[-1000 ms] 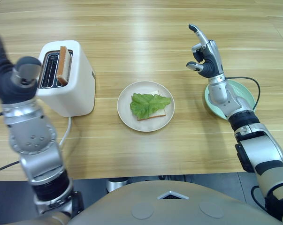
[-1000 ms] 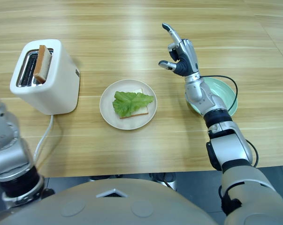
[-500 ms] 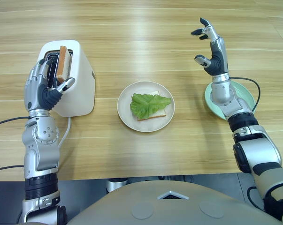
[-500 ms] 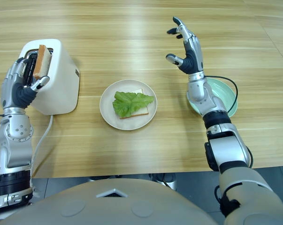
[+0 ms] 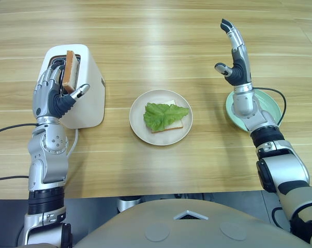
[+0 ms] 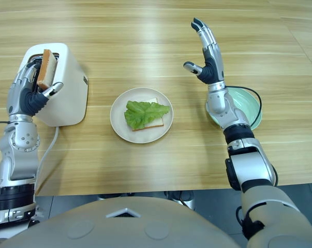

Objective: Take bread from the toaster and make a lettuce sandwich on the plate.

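A white toaster (image 5: 86, 98) stands at the left with one slice of bread (image 5: 69, 70) upright in its slot. My left hand (image 5: 55, 95) is over the toaster's top, its fingers at the slot just left of the slice, apart and holding nothing. In the middle, a round plate (image 5: 139, 126) carries a slice of bread (image 5: 172, 125) with a lettuce leaf (image 5: 163, 113) laid on top. My right hand (image 5: 236, 57) is held up above the table at the right, fingers stretched out, empty.
A pale green bowl (image 5: 272, 106) sits at the right, behind my right wrist, with a black cable (image 5: 280, 95) curving past it. The toaster's white cord (image 5: 72, 147) runs toward the table's front edge. Bare wooden tabletop lies behind and in front of the plate.
My left arm swung in from the left edge and brought its hand down beside the toaster slot. The right hand rose a little and straightened its fingers.
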Tool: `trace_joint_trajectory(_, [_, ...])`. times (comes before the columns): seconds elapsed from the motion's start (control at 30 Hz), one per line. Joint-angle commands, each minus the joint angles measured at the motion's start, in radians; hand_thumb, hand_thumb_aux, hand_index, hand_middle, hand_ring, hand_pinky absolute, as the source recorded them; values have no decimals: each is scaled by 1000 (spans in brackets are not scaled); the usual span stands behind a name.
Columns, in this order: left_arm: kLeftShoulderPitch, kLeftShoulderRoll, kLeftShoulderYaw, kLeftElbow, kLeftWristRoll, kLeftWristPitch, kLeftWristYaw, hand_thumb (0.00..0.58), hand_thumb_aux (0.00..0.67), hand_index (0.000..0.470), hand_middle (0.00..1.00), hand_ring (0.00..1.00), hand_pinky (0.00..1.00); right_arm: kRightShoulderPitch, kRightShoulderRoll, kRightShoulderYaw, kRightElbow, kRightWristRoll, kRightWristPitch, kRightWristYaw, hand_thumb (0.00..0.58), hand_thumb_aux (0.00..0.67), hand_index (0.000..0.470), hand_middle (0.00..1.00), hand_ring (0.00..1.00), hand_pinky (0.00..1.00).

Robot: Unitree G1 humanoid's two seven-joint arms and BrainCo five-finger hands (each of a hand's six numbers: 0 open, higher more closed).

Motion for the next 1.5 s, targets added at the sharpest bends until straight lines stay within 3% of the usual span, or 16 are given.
trace_joint_trajectory(0.03, [-1,1,-28,-8,4,25,-21,580,670,460,0,0,0,14,-2,-13,-15,-4,1,4,0,0,0,0,0,0])
trace_joint_trajectory(0.6, [-32,7,-40,7,-6,19,12,580,670,460,0,0,0,24,-1,-18,-5,-14,2,0,0,0,0,0,0,0])
trace_joint_trajectory(0.63, [-35,6,-36,4,-11,13,18,580,670,460,412,412,412,24,-1,-18,-5,-15,2,-1,0,0,0,0,0,0])
trace_joint_trajectory(0.67, [-37,5,-31,-1,-16,9,23,580,670,460,412,412,412,24,0,-18,-4,-15,2,-1,0,0,0,0,0,0])
trace_joint_trajectory(0.7, [-38,4,-27,-5,-22,4,27,580,670,460,1000,1000,1000,24,1,-17,-3,-16,2,-2,0,0,0,0,0,0])
trace_joint_trajectory(1.17, [-63,7,6,-51,-46,-20,67,580,670,460,1000,1000,1000,20,14,-7,10,-30,6,-2,0,0,0,0,0,0])
trace_joint_trajectory(1.5, [-125,82,76,-147,14,3,89,580,670,460,1000,1000,1000,11,33,2,42,-46,8,-1,0,0,0,0,0,0])
